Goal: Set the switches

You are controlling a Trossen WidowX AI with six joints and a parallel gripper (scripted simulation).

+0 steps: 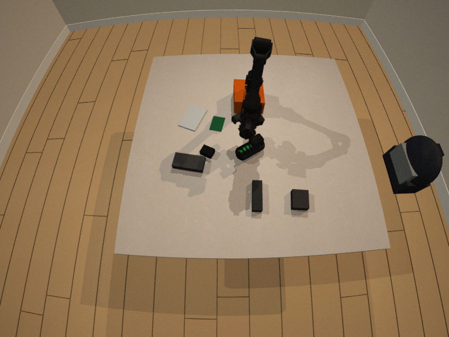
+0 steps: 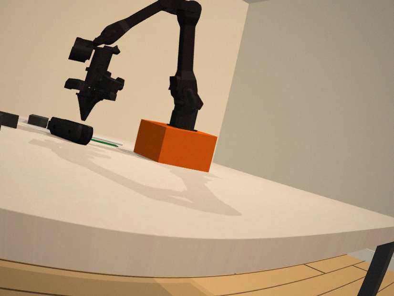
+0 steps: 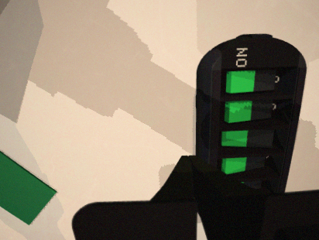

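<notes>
Where the pincer points down over the table, its two tips are together with nothing clamped between them. They hang close above the switch box, which sits base-down around the middle of the table, set at a slant, its right end farther off than its left. Four switches show in the close view, green parts all on the side where ON is printed (a sliver of green peeps out at a fifth); the pincer hides the rest. The label underneath is out of sight.

To the left of the switch box lies a small black block, and just beyond that a long dark block. Nearer stand a narrow dark bar and, to its right, a squarish dark block. Farther back on the left, a green card lies flat beside a larger pale card. Toward the far side, the black arm rises from an orange box. Wooden boards cover the floor around the table.
</notes>
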